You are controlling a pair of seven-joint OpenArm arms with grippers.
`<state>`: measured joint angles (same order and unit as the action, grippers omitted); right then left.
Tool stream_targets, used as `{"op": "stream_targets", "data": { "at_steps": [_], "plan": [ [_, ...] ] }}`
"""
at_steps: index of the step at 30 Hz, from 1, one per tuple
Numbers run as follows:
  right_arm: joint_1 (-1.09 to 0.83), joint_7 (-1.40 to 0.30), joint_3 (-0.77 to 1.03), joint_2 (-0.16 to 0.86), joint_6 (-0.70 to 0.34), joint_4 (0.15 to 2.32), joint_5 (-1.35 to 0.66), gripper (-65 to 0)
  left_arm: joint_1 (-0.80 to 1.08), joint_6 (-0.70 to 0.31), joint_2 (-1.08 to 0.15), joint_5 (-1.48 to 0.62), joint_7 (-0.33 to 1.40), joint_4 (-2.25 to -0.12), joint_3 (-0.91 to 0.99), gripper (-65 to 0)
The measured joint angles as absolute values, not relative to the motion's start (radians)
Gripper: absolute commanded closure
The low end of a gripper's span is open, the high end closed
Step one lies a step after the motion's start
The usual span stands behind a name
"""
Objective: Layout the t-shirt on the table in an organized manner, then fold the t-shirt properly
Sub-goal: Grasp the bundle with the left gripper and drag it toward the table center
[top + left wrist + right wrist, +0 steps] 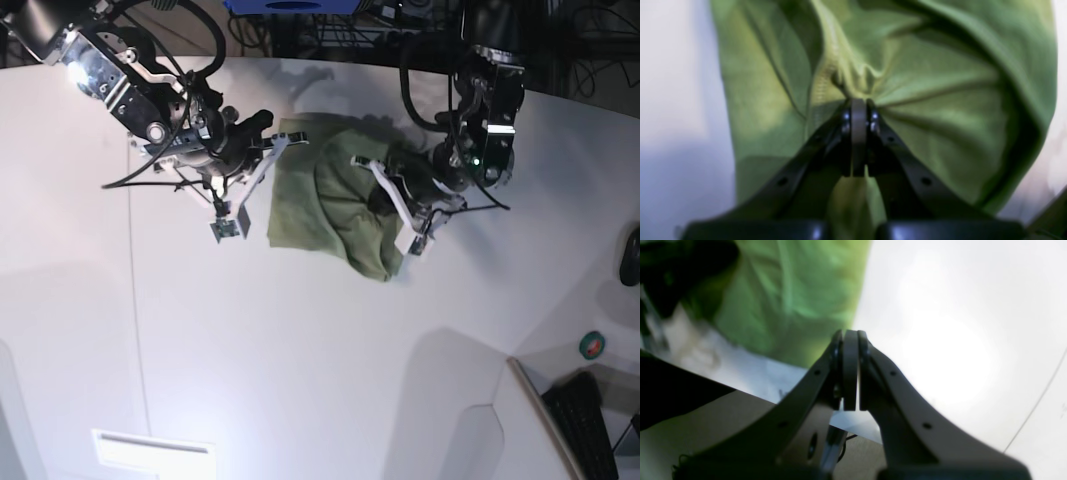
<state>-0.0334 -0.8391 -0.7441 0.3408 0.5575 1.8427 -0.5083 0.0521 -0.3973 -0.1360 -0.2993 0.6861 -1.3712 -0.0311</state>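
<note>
The olive-green t-shirt lies partly folded in a fairly flat bundle on the white table, toward the back middle. My left gripper is shut on a bunched fold of the shirt, and the cloth puckers around its tips. My right gripper is at the shirt's far left corner. In the right wrist view its jaws are shut at the edge of the green cloth. No cloth shows between them.
A thin dark seam runs down the table's left part. A dark object, a green tape roll and a keyboard are at the right edge. Cables lie beyond the table's back edge.
</note>
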Motion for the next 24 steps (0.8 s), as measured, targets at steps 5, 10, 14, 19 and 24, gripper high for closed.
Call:
{"op": "stream_targets", "data": {
  "at_steps": [5,10,14,19,24],
  "plan": [
    [-0.034,-0.841,-0.744,0.341,0.558,1.844,-0.508,0.0,-0.010,-0.415,-0.126,-0.324,0.690,-1.439,0.002,0.0],
    [-0.058,-0.835,-0.679,0.353,0.557,1.842,-0.511,0.0,0.052,-0.409,-0.136,-0.312,0.803,-1.573,0.218,0.0],
    [-0.101,-0.835,-0.675,0.389,0.557,1.842,-0.500,0.0,0.098,-0.411,-0.148,-0.309,0.797,-1.586,0.388,0.0],
    [-0.120,-0.813,-0.780,0.353,0.492,1.840,-0.515,0.0,0.146,-0.415,-0.255,-0.318,0.711,-1.472,0.464,0.0],
    [-0.064,-0.785,-0.847,0.305,0.490,1.736,-0.501,0.0,0.260,-0.432,-0.303,-0.315,0.608,-1.431,0.587,0.0]
  ]
}}
